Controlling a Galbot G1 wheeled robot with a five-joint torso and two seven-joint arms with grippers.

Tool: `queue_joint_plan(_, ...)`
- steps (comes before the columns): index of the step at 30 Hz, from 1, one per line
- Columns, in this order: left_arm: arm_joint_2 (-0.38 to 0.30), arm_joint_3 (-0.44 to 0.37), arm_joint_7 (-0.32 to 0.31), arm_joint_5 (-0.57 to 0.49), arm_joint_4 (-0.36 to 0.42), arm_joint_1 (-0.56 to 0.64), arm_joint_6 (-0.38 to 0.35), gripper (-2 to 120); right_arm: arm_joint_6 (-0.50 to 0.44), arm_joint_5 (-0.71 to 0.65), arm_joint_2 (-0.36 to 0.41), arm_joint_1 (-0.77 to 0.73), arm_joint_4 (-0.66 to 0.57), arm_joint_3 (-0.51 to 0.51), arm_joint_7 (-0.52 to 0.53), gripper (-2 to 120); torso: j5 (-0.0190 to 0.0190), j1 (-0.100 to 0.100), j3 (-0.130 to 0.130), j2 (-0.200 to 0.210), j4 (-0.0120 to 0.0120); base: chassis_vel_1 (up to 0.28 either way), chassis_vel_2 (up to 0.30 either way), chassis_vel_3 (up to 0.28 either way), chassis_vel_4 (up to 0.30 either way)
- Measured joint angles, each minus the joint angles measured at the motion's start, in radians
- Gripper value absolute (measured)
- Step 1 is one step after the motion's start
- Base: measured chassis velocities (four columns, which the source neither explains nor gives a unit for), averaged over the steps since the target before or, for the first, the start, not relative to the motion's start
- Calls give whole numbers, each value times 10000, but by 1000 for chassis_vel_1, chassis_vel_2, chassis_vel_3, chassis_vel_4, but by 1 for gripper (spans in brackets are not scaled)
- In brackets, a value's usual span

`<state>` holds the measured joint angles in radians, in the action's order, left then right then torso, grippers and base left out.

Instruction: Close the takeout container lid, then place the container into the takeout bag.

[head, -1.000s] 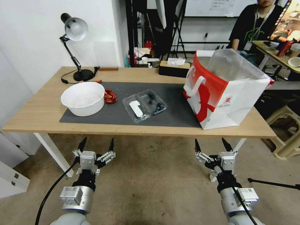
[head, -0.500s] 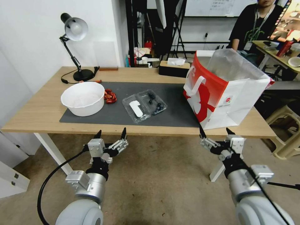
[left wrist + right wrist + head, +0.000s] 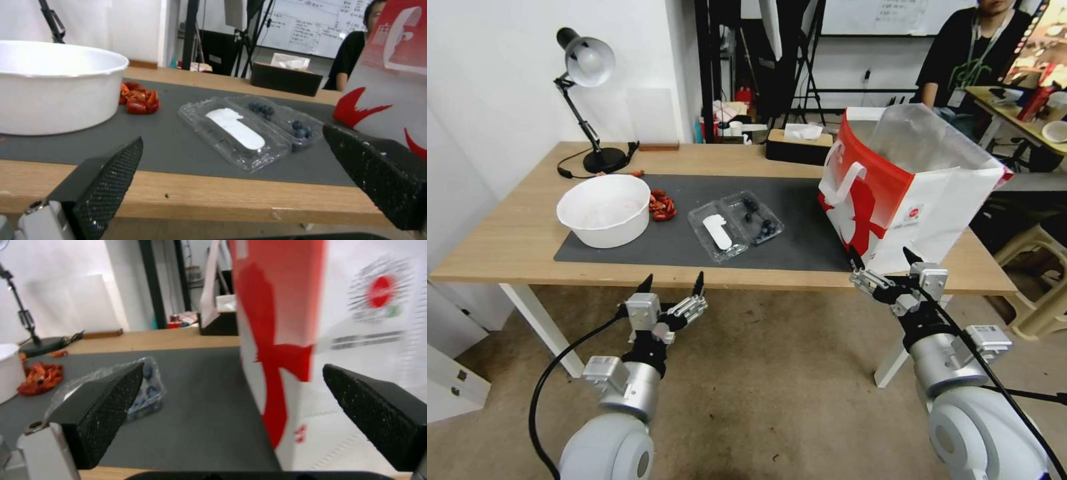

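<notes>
The takeout bag (image 3: 910, 193) stands open-mouthed at the right of the head frame, on the right end of the wooden table (image 3: 507, 247) and partly on the dark mat (image 3: 800, 233); the white bowl (image 3: 604, 209) sits left of centre; between them, at mid-frame, the container (image 3: 752, 217) lies flat and unfolded, its blueberry half toward the bag and the takeout container lid (image 3: 717, 232), with its white label, on the near-left side; the long axis of each half runs diagonally, from far-left to near-right; the left gripper (image 3: 672, 289), fingers spread apart, hangs lower centre-left just short of the table's front edge, below and to the left of the lid; the right gripper (image 3: 879, 261), likewise spread, sits at the bag's near corner, farther from the lid; judged from this, the left arm is nearer for folding the lid over toward the bag.
</notes>
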<state>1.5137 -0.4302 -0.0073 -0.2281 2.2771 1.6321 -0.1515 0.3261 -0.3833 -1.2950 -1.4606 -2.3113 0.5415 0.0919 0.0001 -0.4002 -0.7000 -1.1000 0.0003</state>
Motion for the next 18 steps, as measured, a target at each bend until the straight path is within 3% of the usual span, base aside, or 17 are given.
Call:
queue_joint_plan(9, 64, -227, 5, 7, 6, 14, 96, 100, 66, -1161, 1188, 1860, 1636, -1526, 904, 100, -2, 2, -1, 0, -3, 0, 0, 0, 0)
queue_joint_plan(18, 208, -327, 3, 64, 42, 103, 228, 100, 448, -2255, 1437, 4102, 2907, -3293, 2109, 100, -2, 2, -1, 1, -4, 0, 0, 0, 0)
